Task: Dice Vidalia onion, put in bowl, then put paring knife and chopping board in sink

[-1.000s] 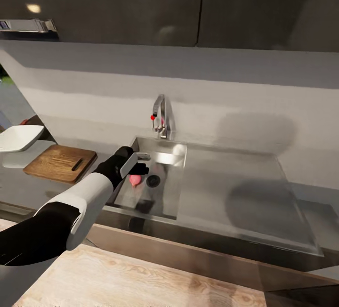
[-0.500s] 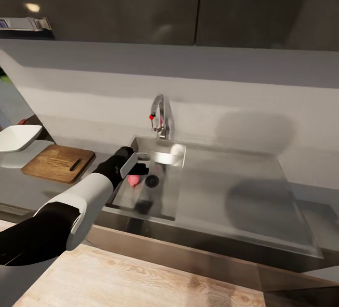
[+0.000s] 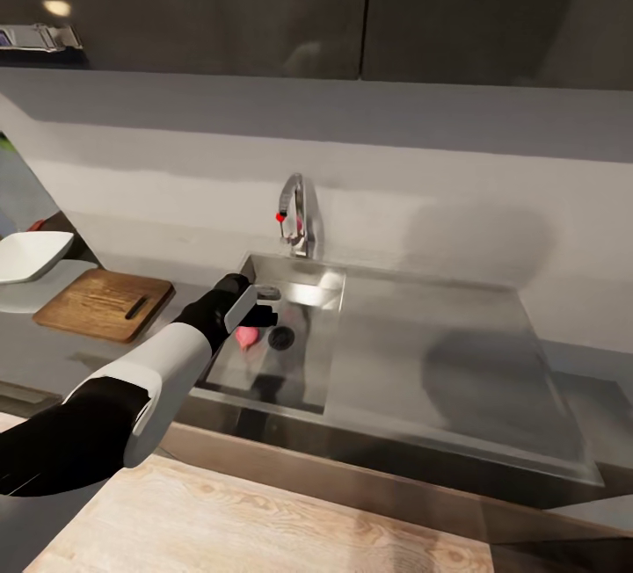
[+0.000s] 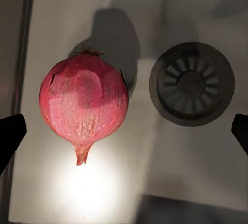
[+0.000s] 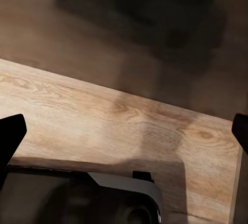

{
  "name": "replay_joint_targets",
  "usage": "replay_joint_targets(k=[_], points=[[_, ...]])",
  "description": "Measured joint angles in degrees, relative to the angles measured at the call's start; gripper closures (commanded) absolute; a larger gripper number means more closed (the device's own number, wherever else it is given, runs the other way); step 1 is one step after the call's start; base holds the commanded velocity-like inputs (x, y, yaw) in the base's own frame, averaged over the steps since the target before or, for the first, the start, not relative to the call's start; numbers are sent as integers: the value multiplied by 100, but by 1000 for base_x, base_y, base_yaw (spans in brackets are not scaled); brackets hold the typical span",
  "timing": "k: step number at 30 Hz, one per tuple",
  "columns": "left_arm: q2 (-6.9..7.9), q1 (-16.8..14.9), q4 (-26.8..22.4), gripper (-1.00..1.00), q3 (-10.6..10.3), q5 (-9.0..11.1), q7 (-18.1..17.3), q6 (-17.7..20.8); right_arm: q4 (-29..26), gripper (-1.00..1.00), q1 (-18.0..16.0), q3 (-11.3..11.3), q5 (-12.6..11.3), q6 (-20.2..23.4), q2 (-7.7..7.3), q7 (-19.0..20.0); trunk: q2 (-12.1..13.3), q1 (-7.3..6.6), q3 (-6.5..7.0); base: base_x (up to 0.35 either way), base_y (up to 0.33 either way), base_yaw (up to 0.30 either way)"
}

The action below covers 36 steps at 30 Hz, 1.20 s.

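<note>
The Vidalia onion (image 3: 246,337), pinkish-red and papery, lies on the floor of the grey sink (image 3: 303,358) beside the round drain (image 3: 281,337). My left gripper (image 3: 266,307) hangs open just above it. In the left wrist view the onion (image 4: 83,105) sits between the dark fingertips (image 4: 10,136), off to one side, with the drain (image 4: 192,83) next to it. The brown chopping board (image 3: 104,303) lies on the countertop (image 3: 79,358) to the left of the sink, and the white bowl (image 3: 26,257) is beyond it. A small red object (image 3: 35,224) behind the bowl may be the paring knife; I cannot tell. My right gripper (image 5: 124,133) is open over the wooden floor.
A chrome tap with a red knob (image 3: 294,220) stands at the back of the basin. The flat drainboard (image 3: 440,362) stretches to the right. Dark wall cabinets (image 3: 352,2) hang above. The counter's front edge (image 3: 352,485) runs across below the sink.
The whole picture has slid a little leftward, so the camera moved. My left gripper stays open over the onion, which has not moved.
</note>
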Motion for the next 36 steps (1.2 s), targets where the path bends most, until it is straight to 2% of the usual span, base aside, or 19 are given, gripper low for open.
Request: replay_joint_targets(k=[11, 31, 36], points=[[0, 0, 1, -100, -5, -1, 0, 2, 3, -100, 0, 0, 0, -1, 0, 0, 1, 1, -76, 86, 0, 0], [7, 84, -7, -100, -2, -9, 0, 0, 5, -100, 0, 0, 0, 3, 0, 0, 0, 1, -257, -21, 19, 0], [46, 87, -14, -100, 1, -9, 0, 2, 4, -100, 0, 0, 0, 3, 0, 0, 0, 1, -302, 9, 4, 0]])
